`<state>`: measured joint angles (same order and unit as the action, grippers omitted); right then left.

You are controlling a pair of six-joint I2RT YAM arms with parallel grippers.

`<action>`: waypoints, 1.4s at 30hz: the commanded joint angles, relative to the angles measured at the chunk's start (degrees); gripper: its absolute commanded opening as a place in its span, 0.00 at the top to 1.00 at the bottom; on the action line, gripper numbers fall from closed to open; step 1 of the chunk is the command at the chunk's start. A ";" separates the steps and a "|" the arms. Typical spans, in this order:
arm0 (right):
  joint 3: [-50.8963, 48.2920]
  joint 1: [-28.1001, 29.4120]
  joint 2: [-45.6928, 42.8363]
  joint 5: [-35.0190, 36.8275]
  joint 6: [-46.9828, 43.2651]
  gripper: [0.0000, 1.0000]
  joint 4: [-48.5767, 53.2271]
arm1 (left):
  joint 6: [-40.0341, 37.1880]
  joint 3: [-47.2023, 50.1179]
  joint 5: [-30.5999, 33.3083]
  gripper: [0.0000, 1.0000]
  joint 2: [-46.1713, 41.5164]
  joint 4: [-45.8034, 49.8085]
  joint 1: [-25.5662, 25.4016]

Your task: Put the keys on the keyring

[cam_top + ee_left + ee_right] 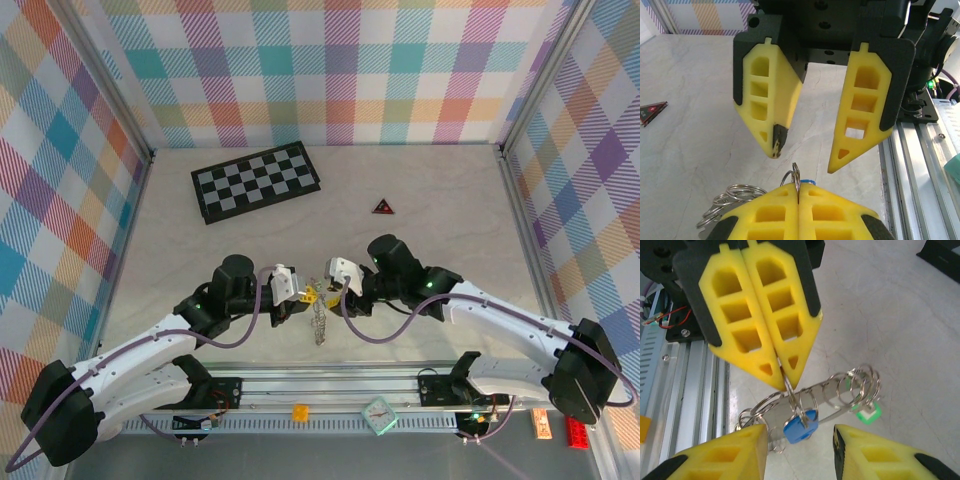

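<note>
The keyring [840, 390] is a chain of silvery rings hanging off the table between both grippers, and it also shows in the top view [318, 325]. The blue key [801, 426] hangs from a ring near the chain's middle. At the chain's far end, the green key [867, 412] sits among the rings. My left gripper [799, 187] is shut on one ring [795, 175], its tips [785, 385] just above the blue key. My right gripper [799, 432] is open, one finger on each side of the blue key, not touching it. From the left wrist it shows facing me [805, 160].
A black-and-white checkerboard [256, 182] lies at the back left. The dark red-edged triangle [384, 207] lies behind the grippers. The aluminium rail [330, 385] runs along the near edge, with a small teal clock [380, 415] and an orange block [299, 411] in front of it.
</note>
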<state>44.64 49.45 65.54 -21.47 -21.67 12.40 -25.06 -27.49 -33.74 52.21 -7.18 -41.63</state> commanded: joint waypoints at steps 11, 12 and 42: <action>-0.26 -0.14 0.56 -2.97 -0.63 0.81 -2.24 | 0.87 1.04 -2.52 1.00 -1.35 -5.21 -0.45; -0.19 -0.15 0.62 -3.08 -0.82 0.83 -2.19 | 0.89 1.16 -2.56 1.00 -1.39 -5.29 -0.45; -3.31 -0.23 -1.31 -0.70 1.23 0.80 -5.29 | 4.31 3.12 -3.09 1.00 -0.92 -12.60 -0.41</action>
<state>42.96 49.41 66.94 -22.46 -21.23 9.34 -21.32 -24.80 -34.96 51.99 -15.22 -41.63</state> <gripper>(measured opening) 0.181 0.045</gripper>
